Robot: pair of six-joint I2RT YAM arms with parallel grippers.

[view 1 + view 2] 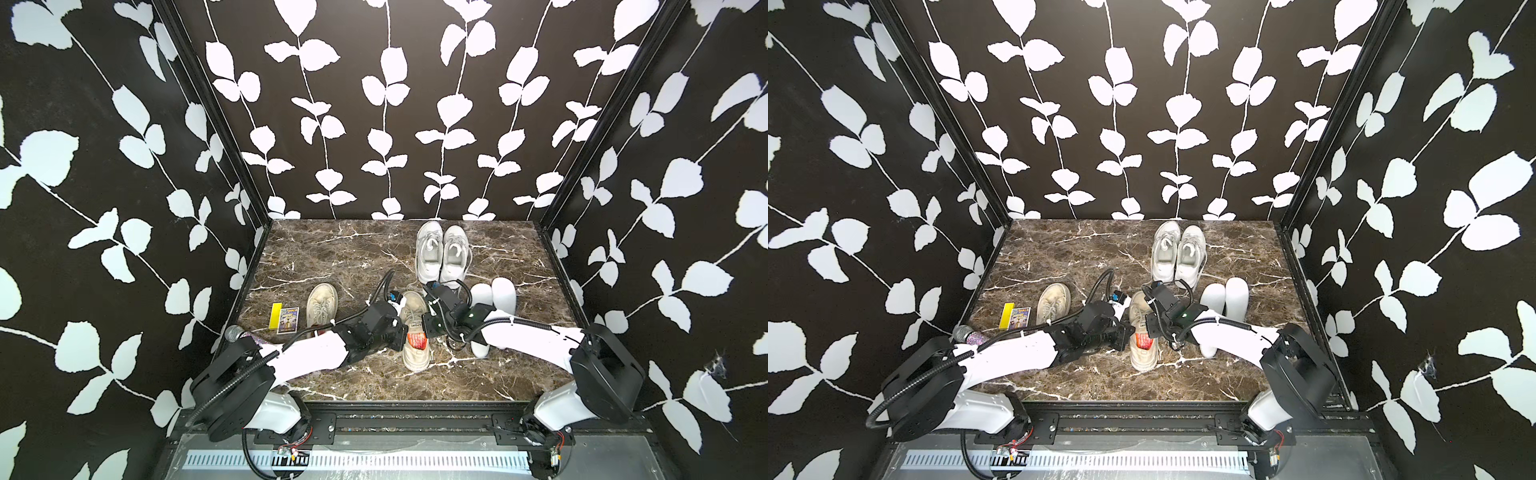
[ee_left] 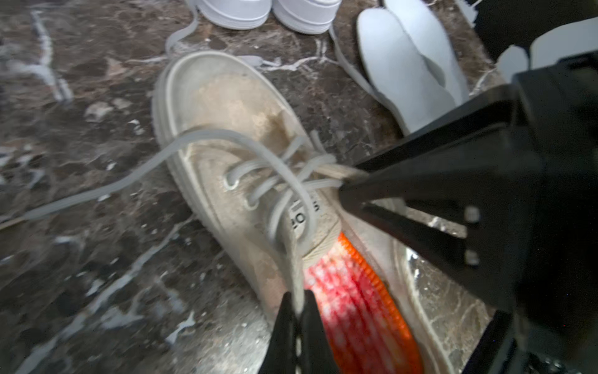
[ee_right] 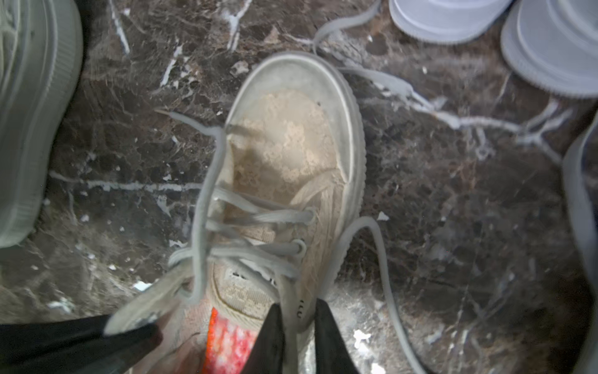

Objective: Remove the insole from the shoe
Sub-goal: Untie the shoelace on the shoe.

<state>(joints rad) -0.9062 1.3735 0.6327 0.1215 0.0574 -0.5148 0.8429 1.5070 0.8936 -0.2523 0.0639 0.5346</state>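
Left wrist: left claw [image 2: 296, 311], shoe [image 2: 226, 107] rim

Marble table [image 1: 332, 257]: beige shoe [image 1: 417, 361], second beige shoe [image 1: 321, 301], white sneakers [image 1: 430, 253], slippers [image 1: 503, 297], card [image 1: 288, 320]

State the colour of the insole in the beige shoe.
Orange-red insole, clearest in left wrist view.

On the brown marble-patterned tabletop [image 1: 332, 257], a worn beige canvas sneaker [image 1: 417, 359] lies near the middle, toe toward the back wall, with an orange ribbed insole [image 1: 417, 341] inside it. A second beige canvas sneaker [image 1: 321, 303] lies to its left. Further left lies a printed card [image 1: 288, 321], just beside a yellow rectangular block [image 1: 276, 316]. Behind the middle sneaker stands a pair of white trainers [image 1: 442, 253], and to its right lies a pair of white fabric slippers [image 1: 494, 293].
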